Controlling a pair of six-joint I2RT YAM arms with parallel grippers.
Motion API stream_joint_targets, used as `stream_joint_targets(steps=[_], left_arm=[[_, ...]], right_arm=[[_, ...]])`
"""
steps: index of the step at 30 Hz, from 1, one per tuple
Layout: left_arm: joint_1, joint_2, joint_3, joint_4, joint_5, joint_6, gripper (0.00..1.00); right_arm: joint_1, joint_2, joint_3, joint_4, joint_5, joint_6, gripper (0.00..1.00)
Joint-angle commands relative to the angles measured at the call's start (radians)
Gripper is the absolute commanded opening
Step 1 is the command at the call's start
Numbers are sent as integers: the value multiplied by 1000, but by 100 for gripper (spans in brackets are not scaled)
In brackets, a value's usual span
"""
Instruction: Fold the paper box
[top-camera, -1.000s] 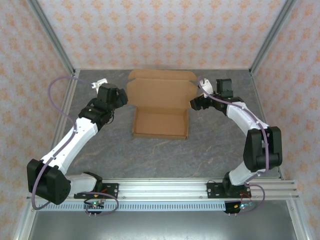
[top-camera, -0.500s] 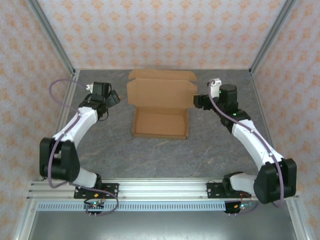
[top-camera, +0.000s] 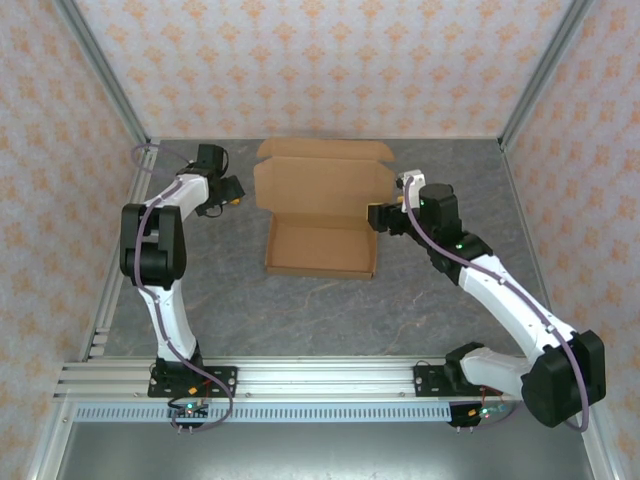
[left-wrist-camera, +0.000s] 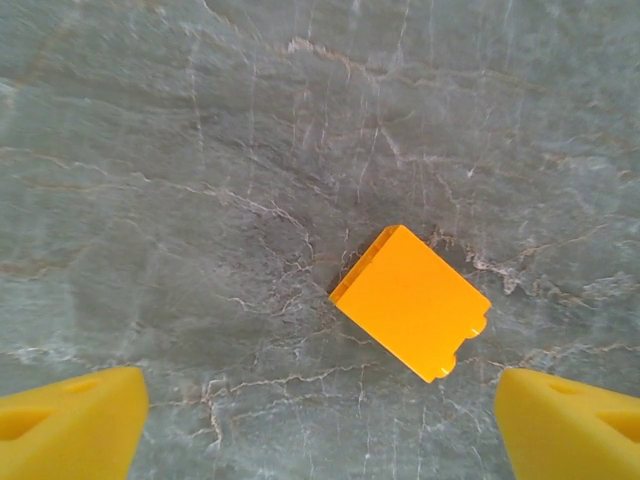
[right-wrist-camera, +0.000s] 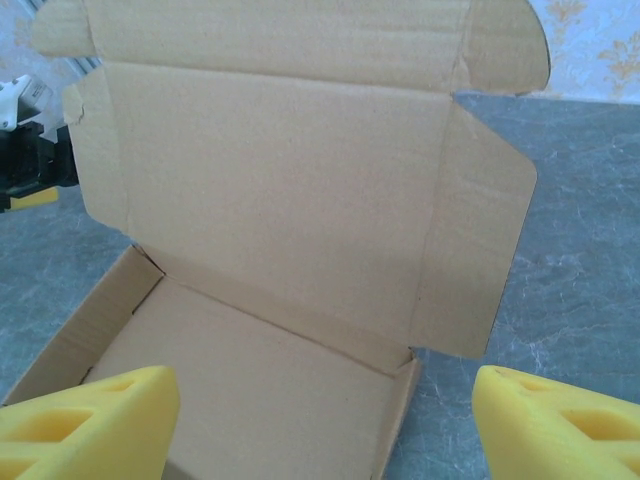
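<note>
Both end effectors have their fingers spread wide, gripping nothing. The paper box (top-camera: 320, 215) sits toward the far middle of the grey worktop (top-camera: 330, 300), its base flat and its lid standing up behind. The left end effector (left-wrist-camera: 320, 425) hangs over a small orange block (left-wrist-camera: 412, 300) left of the box, while the right end effector (right-wrist-camera: 320, 420) faces the box's open inside from just beside its right edge.
</note>
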Motion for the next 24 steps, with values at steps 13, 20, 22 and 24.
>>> stream_joint_targets(steps=[13, 20, 22, 24], left_arm=[[-28, 225, 337, -231, -36, 11, 89], [-53, 274, 416, -301, -71, 23, 81], [-59, 271, 407, -305, -82, 26, 78], [-60, 266, 395, -304, -85, 25, 74]], right_arm=[[0, 33, -15, -2, -18, 3, 76], [1, 37, -21, -2, -7, -1, 76], [2, 40, -22, -1, -10, 1, 76], [1, 43, -23, 1, -12, 3, 76]])
